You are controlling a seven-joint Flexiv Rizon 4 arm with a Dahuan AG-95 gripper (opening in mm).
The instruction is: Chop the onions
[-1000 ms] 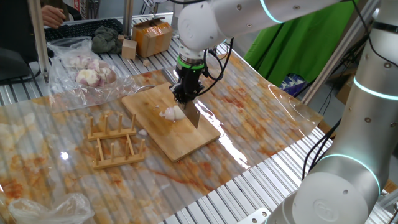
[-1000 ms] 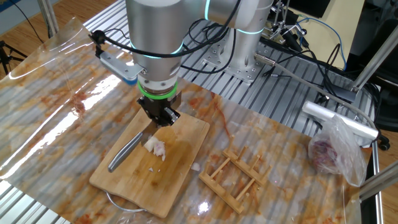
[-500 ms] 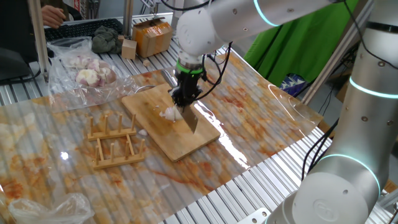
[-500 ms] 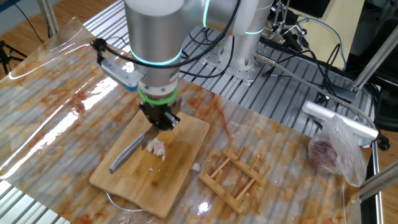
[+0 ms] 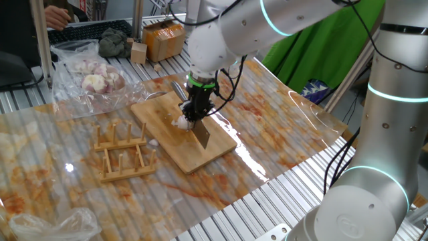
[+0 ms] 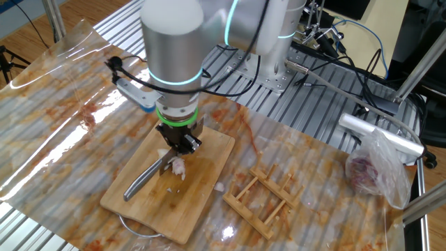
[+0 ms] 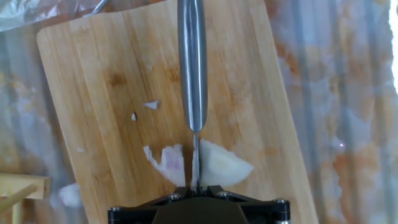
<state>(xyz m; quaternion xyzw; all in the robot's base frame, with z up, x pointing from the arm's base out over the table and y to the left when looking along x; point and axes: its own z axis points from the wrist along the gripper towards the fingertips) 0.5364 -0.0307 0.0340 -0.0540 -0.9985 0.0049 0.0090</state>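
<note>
Now jaws grip knife (image 7: pixel 192 68), blade splitting onion (image 7: pixel 202 165); should press straight down w/ steady force onto board (image 7: pixel 112 74).

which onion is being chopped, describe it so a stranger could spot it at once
Find the bamboo cutting board in the middle of the table, under the arm's tool. The onion lies there split into pale wedges, with the knife blade between them. Unlike the pinker onions in the clear plastic bag, it is unbagged, whitish-cream and cut.

Bright, even overhead light is glaring off the worktop's (image 5: pixel 281 127) glossy plastic sheet (image 6: pixel 63 90), everything but the arm staying sharp.
</note>
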